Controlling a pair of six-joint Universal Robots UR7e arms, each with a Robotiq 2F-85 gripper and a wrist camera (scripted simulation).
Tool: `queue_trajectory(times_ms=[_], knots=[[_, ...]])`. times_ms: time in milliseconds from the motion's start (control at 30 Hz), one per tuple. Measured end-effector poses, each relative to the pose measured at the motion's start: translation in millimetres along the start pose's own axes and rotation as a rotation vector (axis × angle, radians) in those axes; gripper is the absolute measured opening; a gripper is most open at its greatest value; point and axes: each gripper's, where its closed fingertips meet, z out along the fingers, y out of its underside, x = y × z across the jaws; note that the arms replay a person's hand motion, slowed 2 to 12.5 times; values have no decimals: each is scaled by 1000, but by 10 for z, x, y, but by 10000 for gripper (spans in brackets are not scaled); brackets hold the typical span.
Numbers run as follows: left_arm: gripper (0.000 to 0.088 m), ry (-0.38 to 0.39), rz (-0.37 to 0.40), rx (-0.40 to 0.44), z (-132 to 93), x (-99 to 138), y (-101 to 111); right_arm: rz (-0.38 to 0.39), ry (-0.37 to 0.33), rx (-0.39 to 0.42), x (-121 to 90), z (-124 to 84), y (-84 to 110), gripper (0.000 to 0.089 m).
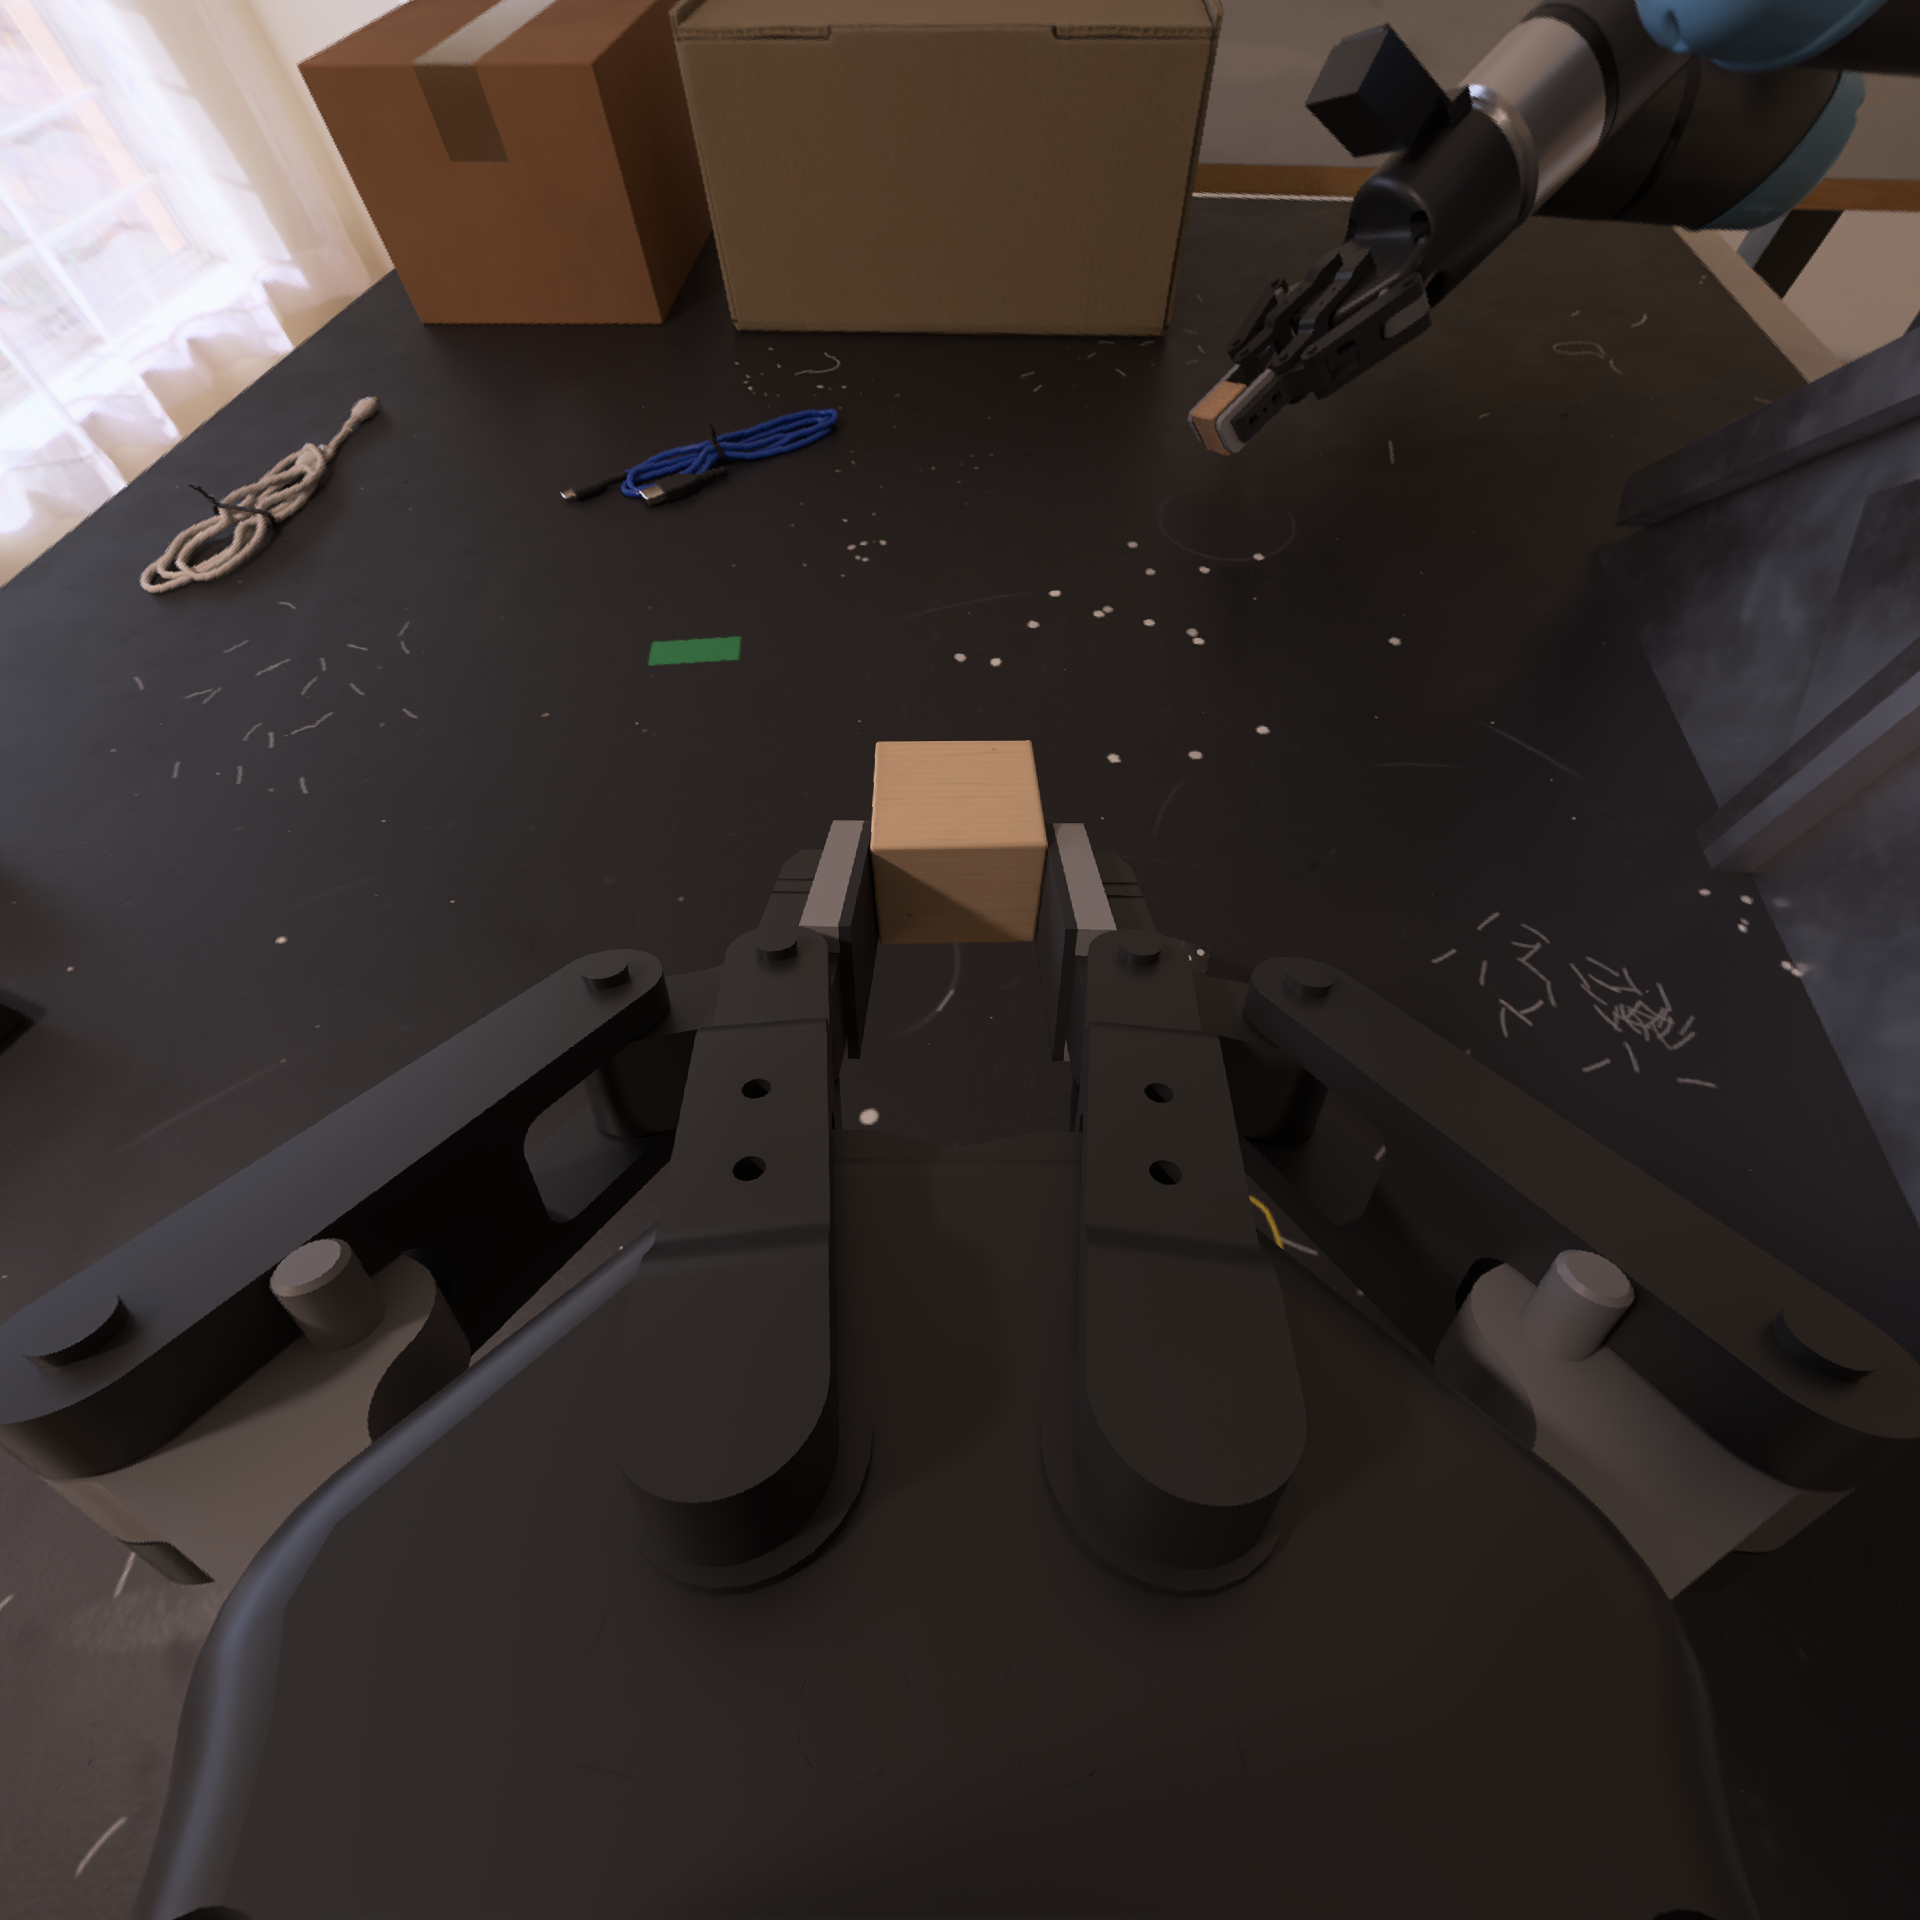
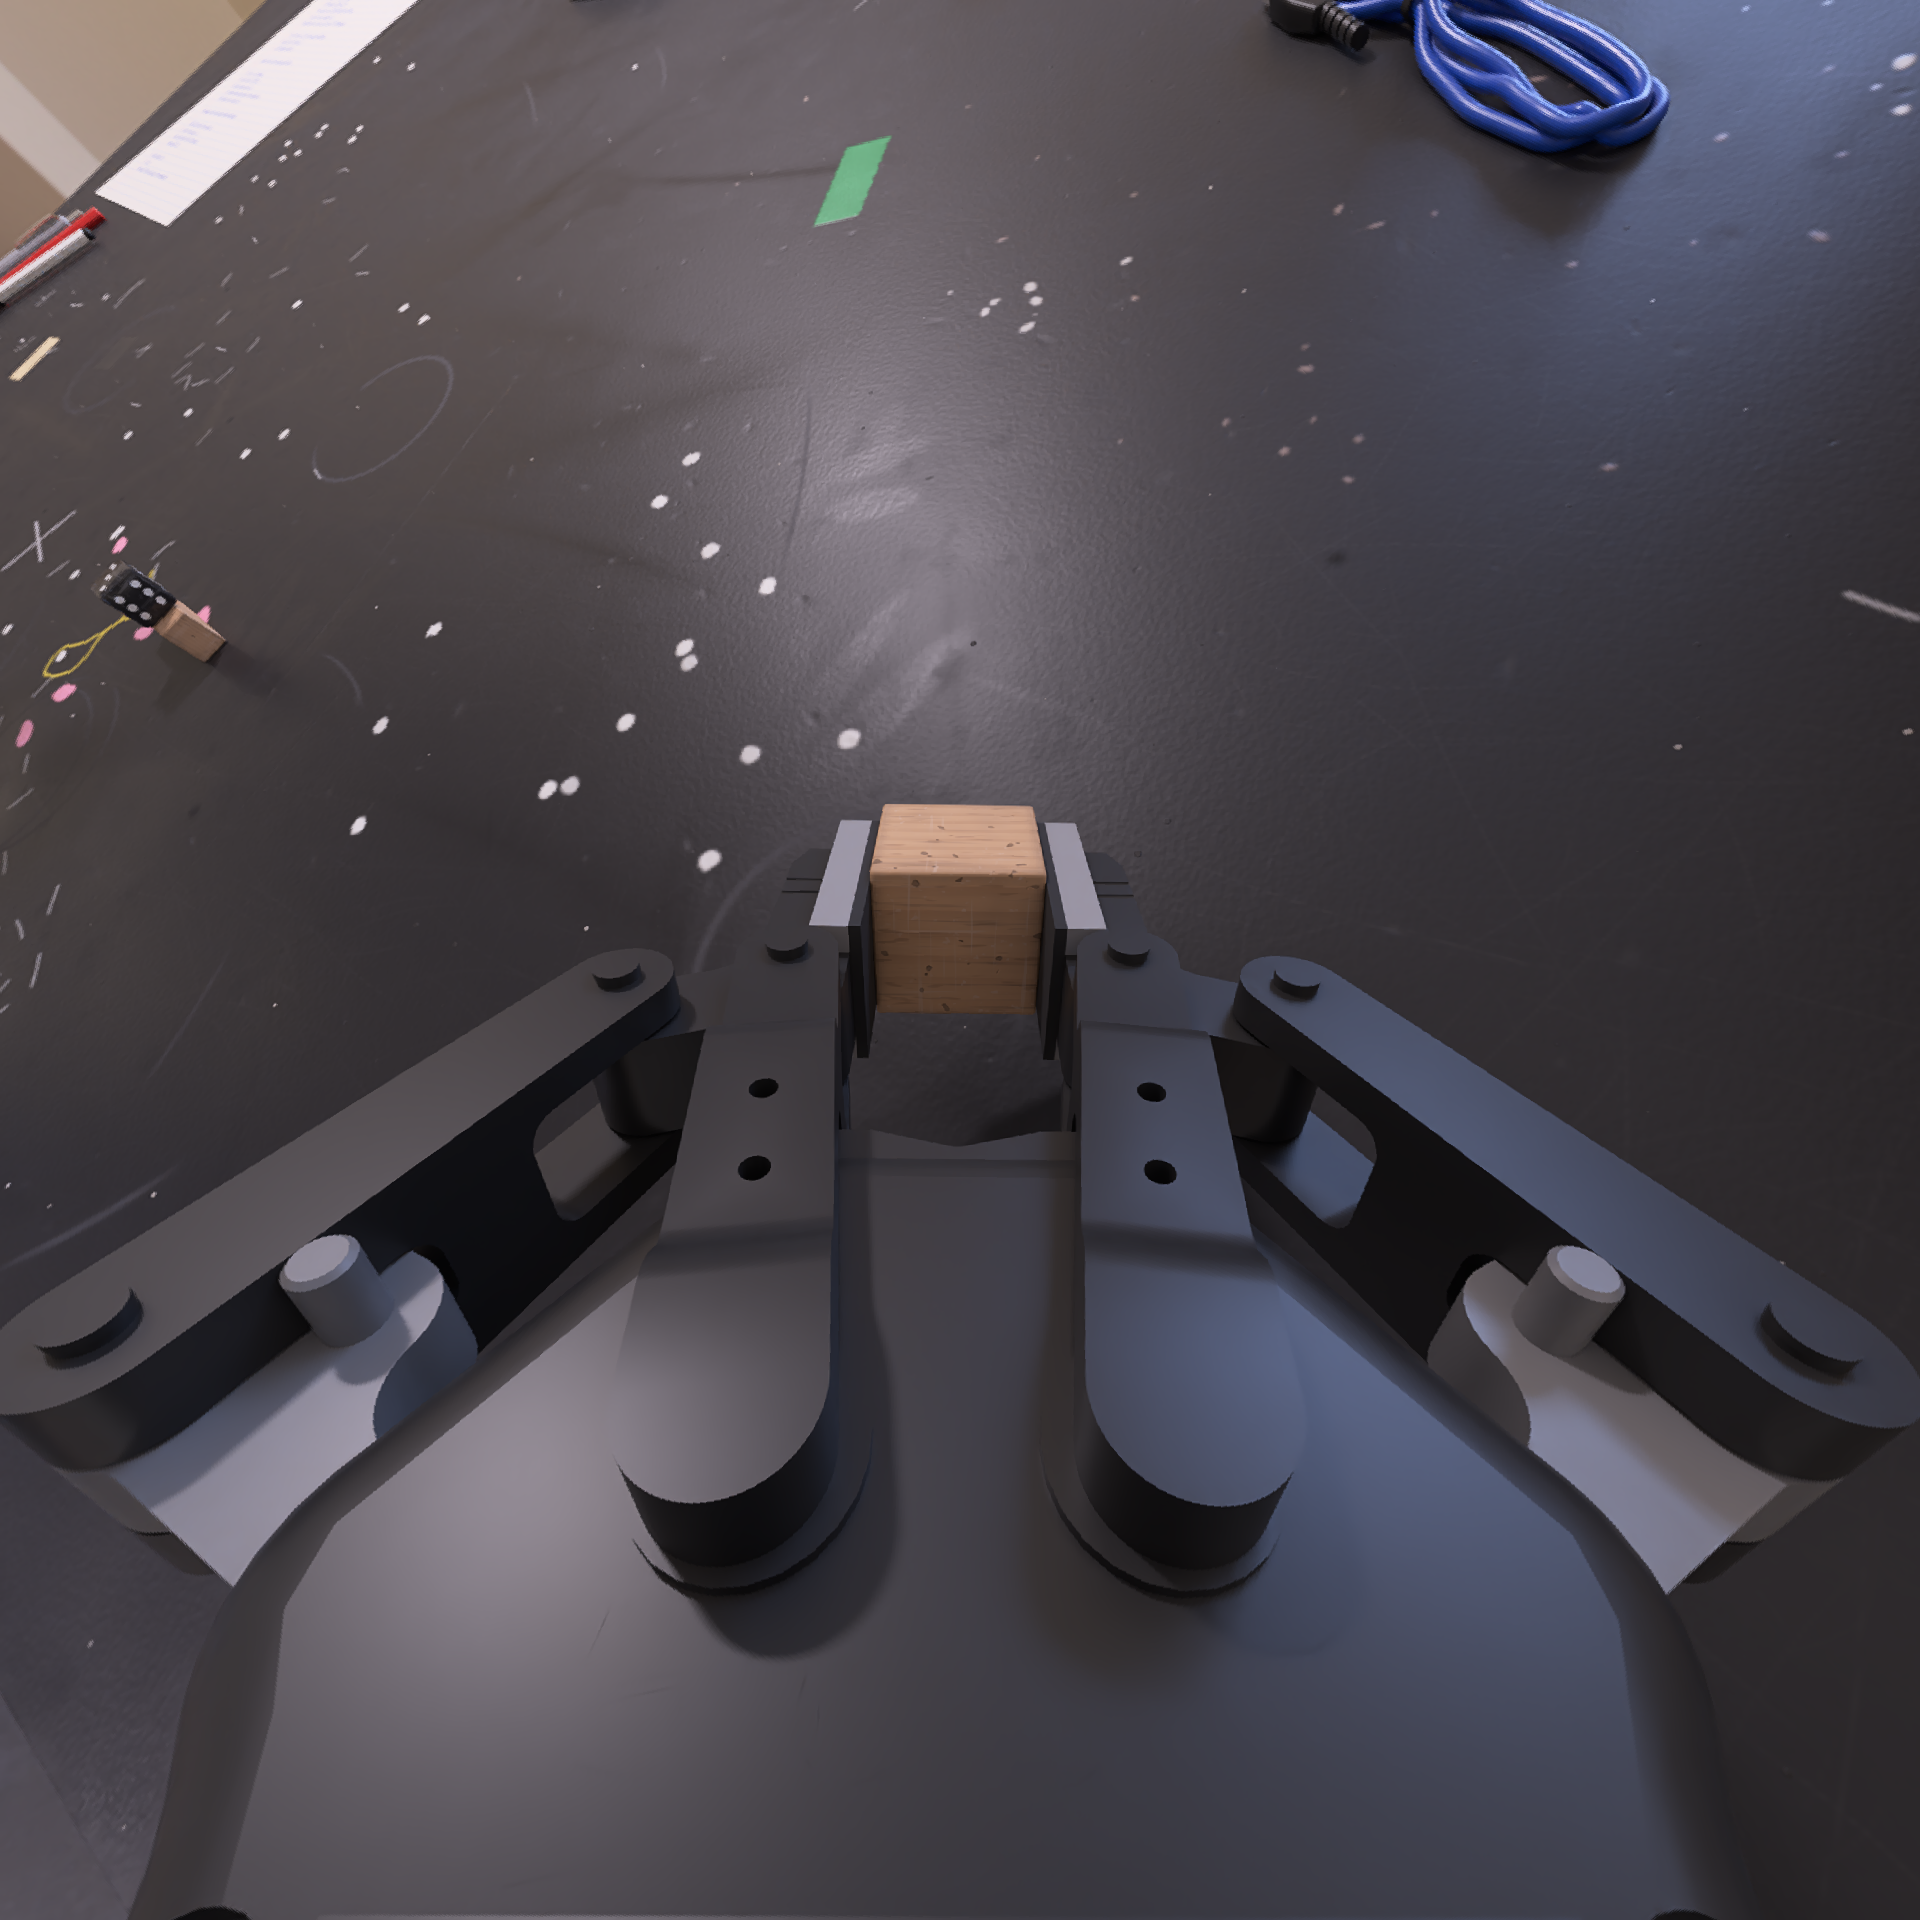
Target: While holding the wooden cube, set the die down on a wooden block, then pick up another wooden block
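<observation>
The left gripper is clamping a pale, smooth-grained wooden cube between its two grey pads, holding it clear of the scuffed black tabletop. The right gripper is likewise gripping a darker, speckled wooden block above the table surface.

Only the right wrist view is showing the black die with white pips: it is resting tilted on top of a small light wooden block far to the left, among pink and yellow chalk marks. That view is also showing a white paper strip and red-capped pens at the table edge.

Only the left wrist view is showing two cardboard boxes standing at the far edge, a coiled beige rope, and the right gripper from outside, its fingers closing on the block.

Both views are showing the coiled blue cable and the green tape strip.
</observation>
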Motion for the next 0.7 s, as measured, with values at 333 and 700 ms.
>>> queue_trajectory(times_ms=[333,700], knots=[[276,-18,33,-23,170,173,83,-1,0,-2,-1,2,2,250],[276,-37,50,-47,358,361,206,-2,-1,-4,-3,4,5,250]])
